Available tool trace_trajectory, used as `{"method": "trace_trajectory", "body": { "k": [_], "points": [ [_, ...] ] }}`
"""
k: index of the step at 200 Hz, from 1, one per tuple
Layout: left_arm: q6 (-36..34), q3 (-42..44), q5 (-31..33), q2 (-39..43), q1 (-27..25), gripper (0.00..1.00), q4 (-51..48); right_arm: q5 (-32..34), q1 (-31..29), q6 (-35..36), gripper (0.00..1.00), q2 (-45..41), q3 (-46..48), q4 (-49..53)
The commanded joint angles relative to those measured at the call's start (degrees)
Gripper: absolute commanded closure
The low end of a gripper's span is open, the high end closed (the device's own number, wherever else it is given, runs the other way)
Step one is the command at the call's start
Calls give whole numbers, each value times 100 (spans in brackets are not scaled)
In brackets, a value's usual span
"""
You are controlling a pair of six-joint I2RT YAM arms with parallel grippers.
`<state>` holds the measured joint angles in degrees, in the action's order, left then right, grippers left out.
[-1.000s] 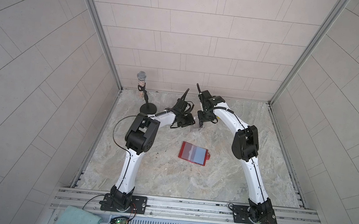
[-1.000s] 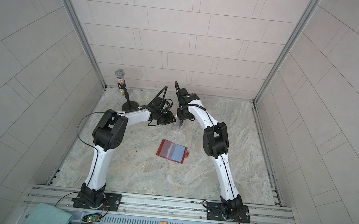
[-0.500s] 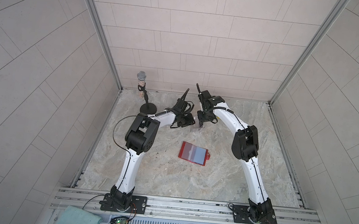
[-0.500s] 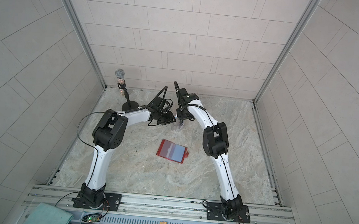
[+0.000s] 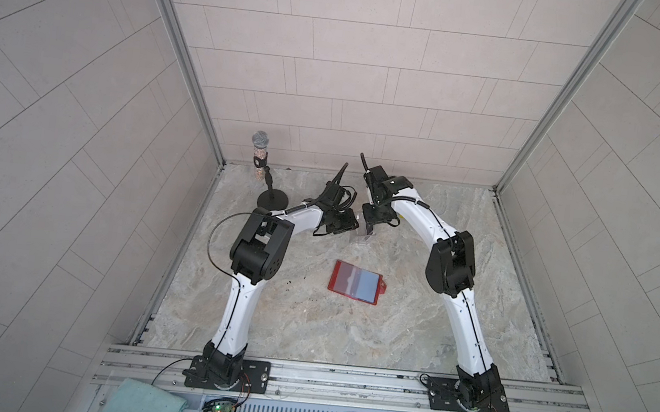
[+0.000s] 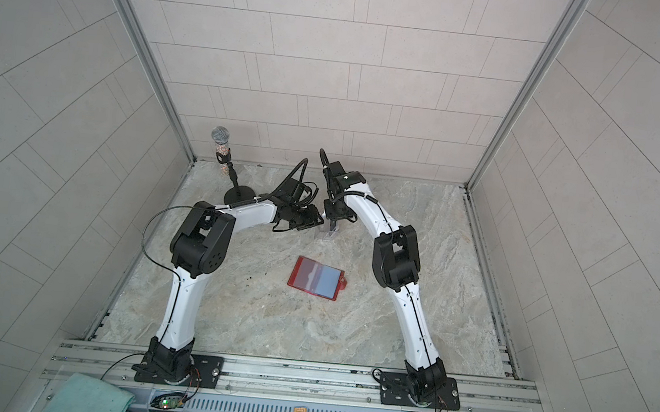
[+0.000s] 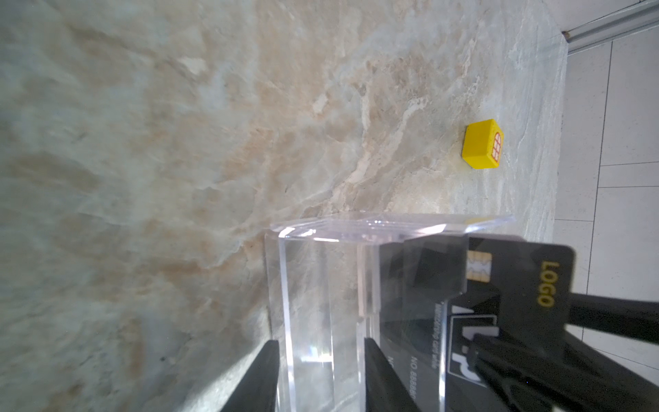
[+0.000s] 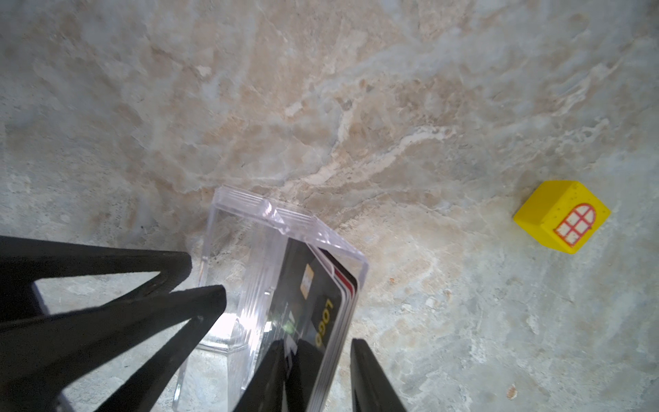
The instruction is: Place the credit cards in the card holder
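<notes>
1. Red card holder (image 5: 355, 281) lies open, mid-frame in both top views.
2. Black credit cards (image 8: 321, 314) sit in the acrylic stand (image 7: 306, 285), above it in frame.
3. Stand clamped by left gripper (image 7: 319, 342); right gripper (image 8: 317, 342) straddles the cards, jaws apart.

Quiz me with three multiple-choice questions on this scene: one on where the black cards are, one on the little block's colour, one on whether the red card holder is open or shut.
1. Where are the black cards? A in the clear stand; B in a basket; C under a cloth.
2. What colour is the small block with the window? A blue; B yellow; C green.
3. How is the red card holder? A snapped shut; B standing on edge; C lying open.
Answers: 1 A, they stand upright between its clear walls; 2 B, its faces are yellow in both wrist views; 3 C, its inner sleeves face up in both top views.
</notes>
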<state>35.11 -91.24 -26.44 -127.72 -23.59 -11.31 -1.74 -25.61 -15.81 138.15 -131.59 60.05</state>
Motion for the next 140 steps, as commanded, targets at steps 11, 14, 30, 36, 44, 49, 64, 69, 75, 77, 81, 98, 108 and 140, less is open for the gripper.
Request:
{"method": "trace_trajectory", "body": {
  "k": [11,14,30,36,44,49,64,69,75,77,81,98,108,140],
  "points": [
    [-70,186,376,-60,56,59,-582,352,38,78,67,-350,-73,356],
    [-68,186,376,-62,53,58,-583,350,35,83,68,-354,-77,358],
    [-82,186,376,-70,49,58,-583,358,29,90,70,-367,-77,367],
    [-78,186,376,-67,56,58,-591,356,31,80,70,-376,-77,366],
    [-75,186,378,-76,56,59,-592,358,32,92,72,-370,-73,367],
    [-81,186,376,-70,53,59,-592,354,34,96,73,-384,-77,367],
    [-78,186,385,-85,61,59,-593,384,28,96,74,-386,-77,376],
    [-75,186,387,-78,65,58,-587,401,27,96,74,-392,-77,376],
    [-82,186,385,-78,64,58,-590,423,21,104,74,-388,-77,384],
    [-77,186,385,-80,61,59,-591,427,25,105,74,-399,-77,384],
    [-80,186,387,-78,65,58,-592,436,25,105,74,-402,-77,389],
    [-80,186,385,-79,65,59,-592,479,21,105,74,-408,-77,401],
    [-75,186,384,-79,65,59,-592,494,22,109,74,-419,-77,408],
    [-78,186,377,-104,69,59,-600,497,3,116,76,-420,-77,420]
  ]
}}
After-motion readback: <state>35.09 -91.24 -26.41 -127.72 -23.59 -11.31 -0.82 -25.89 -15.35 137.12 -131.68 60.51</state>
